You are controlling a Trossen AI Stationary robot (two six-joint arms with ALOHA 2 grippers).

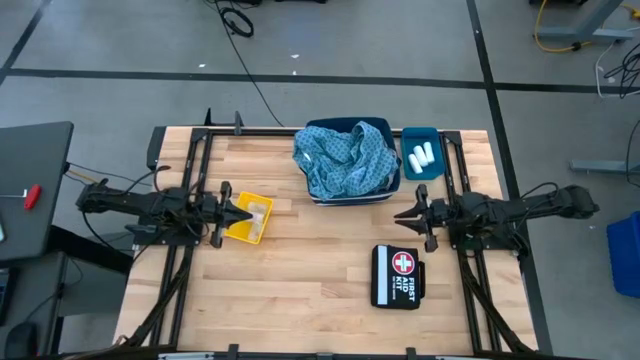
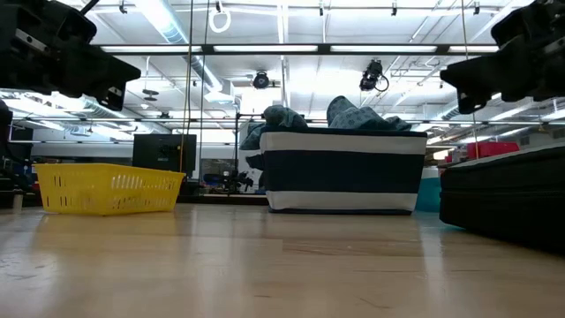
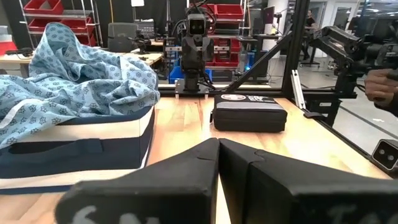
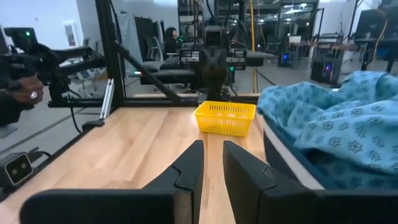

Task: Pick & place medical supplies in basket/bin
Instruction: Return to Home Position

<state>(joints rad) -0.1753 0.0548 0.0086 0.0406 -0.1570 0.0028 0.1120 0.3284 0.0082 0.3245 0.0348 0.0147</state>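
Left hand [image 1: 243, 212]: fingers pressed together, empty, over counter [image 1: 300, 290] left of navy-and-white striped fabric bin [image 2: 344, 172], tips at yellow plastic mesh basket [image 2: 106, 188]. Right hand [image 1: 400, 213]: fingers barely parted, empty, off bin's right front corner. Both point inward toward bin. Light-blue patterned cloths [image 1: 345, 160] heaped in bin, spilling over rim. Small white rolls [image 1: 422, 156] in blue tray [image 1: 421, 135] just right of bin. Judgement: supplies stowed, only retreat outward from bin remains.

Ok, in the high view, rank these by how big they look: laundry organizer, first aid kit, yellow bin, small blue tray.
1. laundry organizer
2. first aid kit
3. yellow bin and small blue tray: these look about alike, so they are not ranked.
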